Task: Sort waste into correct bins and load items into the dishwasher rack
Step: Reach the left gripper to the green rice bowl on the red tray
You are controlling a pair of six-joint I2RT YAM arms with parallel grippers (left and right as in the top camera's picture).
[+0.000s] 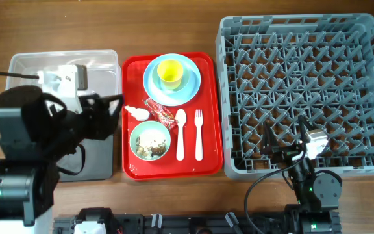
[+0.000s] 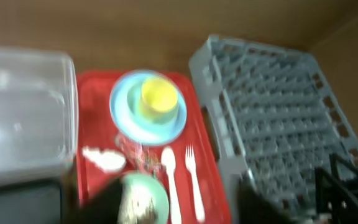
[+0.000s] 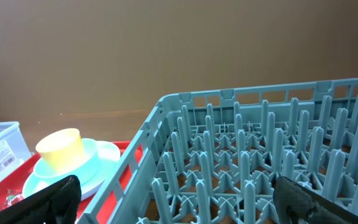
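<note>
Bare brown wood table, and in the right wrist view a plain brown backdrop rises beyond its far edge. At the left edge sits the clear tub, with the black tray just nearer the front edge, largely under the left arm. The left gripper hovers between tub and red tray, fingers spread, nothing in them.

On the red tray in the middle of the table, everything is loaded up. Toward the far edge is the pale blue plate carrying the yellow cup. Toward the front edge is the mint-green bowl with food scraps inside. The tissue and wrapper lie between plate and bowl, and the spoon and fork lie side by side just right of the bowl.

The dishwasher rack fills the right side of the table, only pegs showing. The right gripper hangs over the rack's front edge with its jaws wide and empty.
</note>
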